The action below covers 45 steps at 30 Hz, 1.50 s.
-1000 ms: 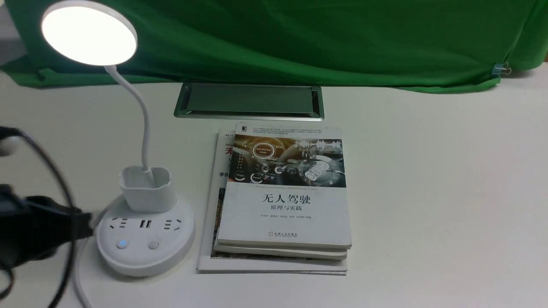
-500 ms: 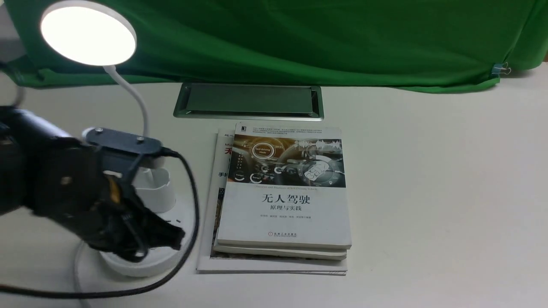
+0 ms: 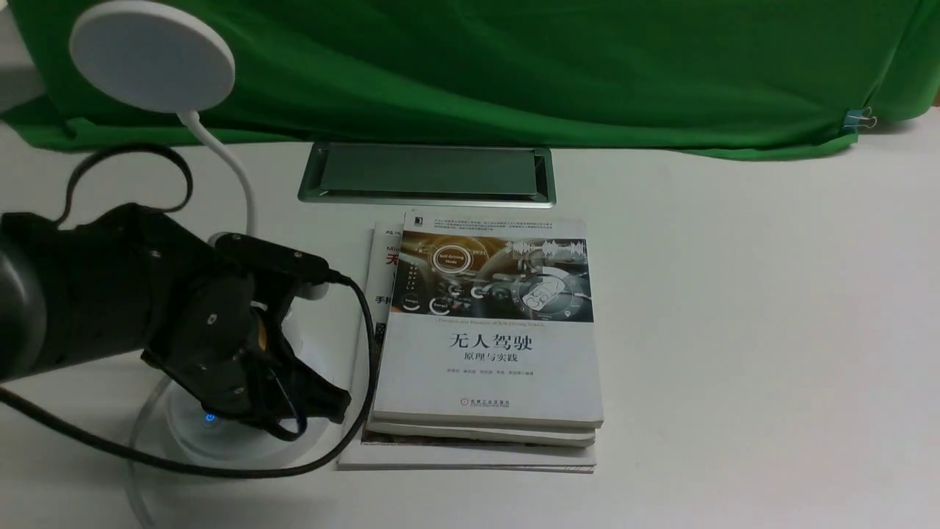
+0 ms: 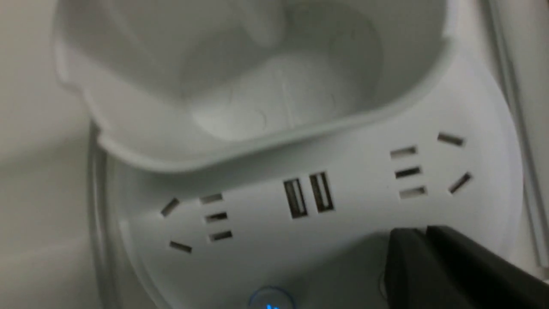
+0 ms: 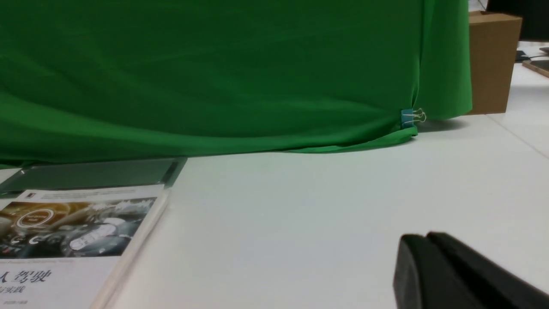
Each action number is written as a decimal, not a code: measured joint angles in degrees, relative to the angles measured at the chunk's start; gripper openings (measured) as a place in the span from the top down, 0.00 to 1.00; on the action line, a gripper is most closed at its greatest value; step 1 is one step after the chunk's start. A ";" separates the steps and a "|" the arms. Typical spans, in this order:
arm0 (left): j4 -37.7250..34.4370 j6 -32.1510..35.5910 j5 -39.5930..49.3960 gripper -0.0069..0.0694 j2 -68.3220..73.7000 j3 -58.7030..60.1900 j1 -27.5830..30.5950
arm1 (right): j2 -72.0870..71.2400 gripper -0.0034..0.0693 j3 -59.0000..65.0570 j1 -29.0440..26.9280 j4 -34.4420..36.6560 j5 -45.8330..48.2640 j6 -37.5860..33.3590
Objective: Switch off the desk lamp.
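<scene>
- The right gripper (image 5: 422, 241) hovers well above bare white table (image 3: 734, 330) on the right side. Its two black fingers are pressed together with nothing between them. It does not show in the front view.
- The desk lamp (image 3: 242, 220) stands at the near left of the table, just left of the books. Its white cord (image 3: 134, 459) curves off the base toward the near edge.
- The left gripper (image 3: 330, 402) points down over the lamp's round base (image 3: 187, 441). Its fingers are closed against each other and hold nothing. A black cable (image 3: 220, 470) loops around the arm.
- In the left wrist view the fingertips lie at the front of the base, close beside a blue-lit button (image 4: 270, 300). Whether they touch the surface cannot be told.
- Behind the sockets and two USB ports (image 4: 308, 195) sits the cup holder (image 4: 257, 141).
- A stack of books (image 3: 488, 353) lies flat at the table's middle, its near left corner just beside the base.
- The gooseneck (image 3: 246, 198) rises from behind the arm to the round head (image 3: 152, 55), which is dark and unlit.
- A recessed metal panel (image 3: 426, 173) lies beyond the books.
- A green cloth (image 3: 514, 66) hangs at the back, with a binder clip (image 3: 855, 119) at its right end. A cardboard box (image 5: 493, 60) stands past it.
</scene>
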 joint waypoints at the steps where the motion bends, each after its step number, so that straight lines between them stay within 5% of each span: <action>1: 0.00 0.00 -0.24 0.88 -0.07 0.00 0.00 | 0.00 0.90 0.00 0.00 0.00 0.00 0.00; 14: -1.50 -1.04 0.23 0.88 -9.55 0.67 0.00 | 0.00 0.90 0.00 0.00 0.00 -0.06 0.00; 22: -5.07 -0.88 -8.18 0.88 -3.64 6.14 3.05 | 0.00 0.90 0.00 0.00 0.00 -0.06 0.00; 32: -10.89 6.33 -7.02 0.88 -5.43 5.40 7.02 | 0.00 0.90 0.00 0.00 0.00 -0.06 0.00; 45: -13.82 6.53 -4.15 0.88 -33.93 6.45 7.02 | 0.00 0.90 0.00 0.00 0.00 0.00 0.00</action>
